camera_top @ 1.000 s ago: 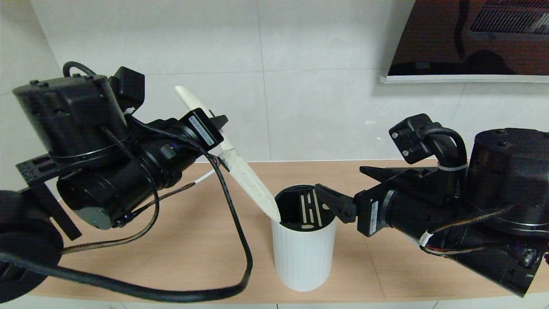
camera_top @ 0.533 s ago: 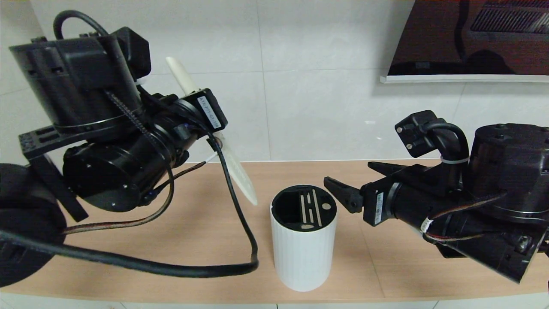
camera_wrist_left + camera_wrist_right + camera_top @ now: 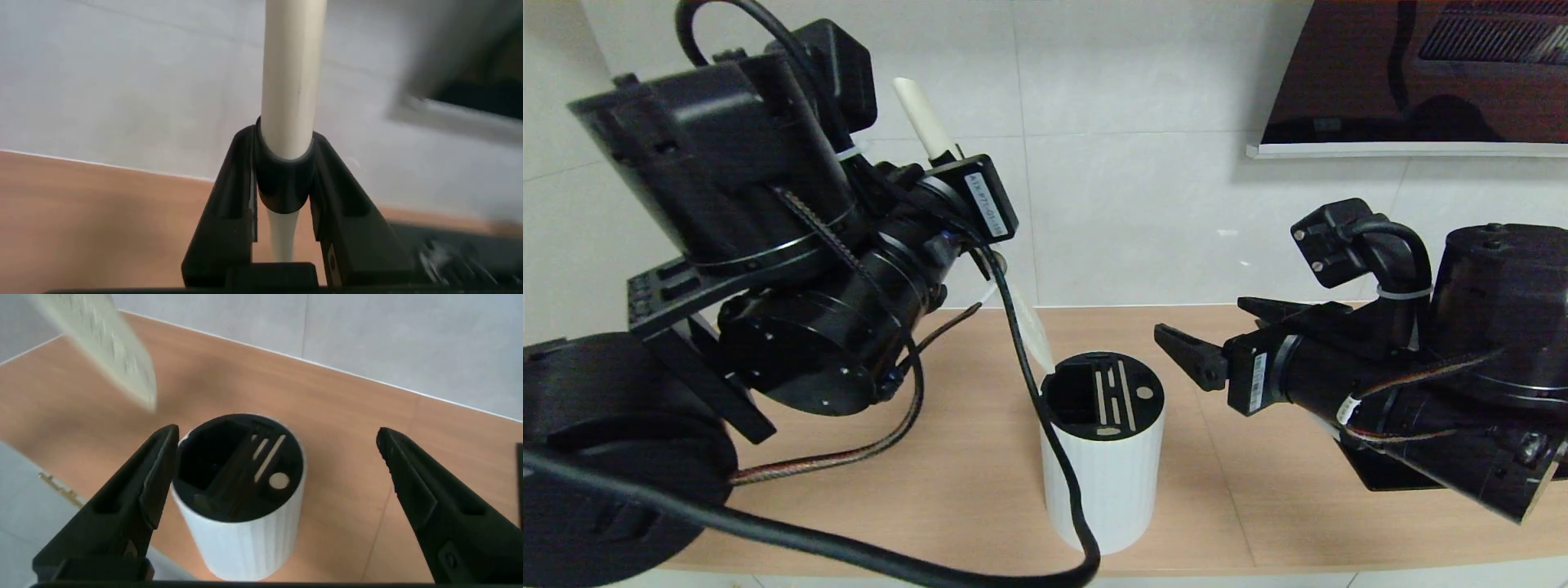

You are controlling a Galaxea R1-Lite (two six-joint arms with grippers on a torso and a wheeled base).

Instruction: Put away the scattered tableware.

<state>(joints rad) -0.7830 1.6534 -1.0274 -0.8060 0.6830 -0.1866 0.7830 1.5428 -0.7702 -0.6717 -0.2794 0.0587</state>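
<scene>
My left gripper (image 3: 949,163) is shut on a cream knife (image 3: 921,121), gripping its handle (image 3: 294,73). The knife stands steeply, handle up, blade (image 3: 1032,335) pointing down, its tip just above the near-left rim of the white ribbed utensil holder (image 3: 1104,474). The holder stands upright on the wooden counter, with a black slotted insert on top. My right gripper (image 3: 1205,321) is open, level with the holder's top and a little to its right. In the right wrist view the holder (image 3: 245,531) sits between the open fingers' line and the blade (image 3: 106,343) hangs beside it.
The wooden counter (image 3: 890,457) runs against a white tiled wall. A dark panel (image 3: 1421,73) hangs at the upper right. The left arm's black cable (image 3: 1062,482) droops across the front of the holder.
The left arm lifted the knife off the holder's rim, then swung right and turned it more upright, tip back over the left rim. The right gripper drew back to the right.
</scene>
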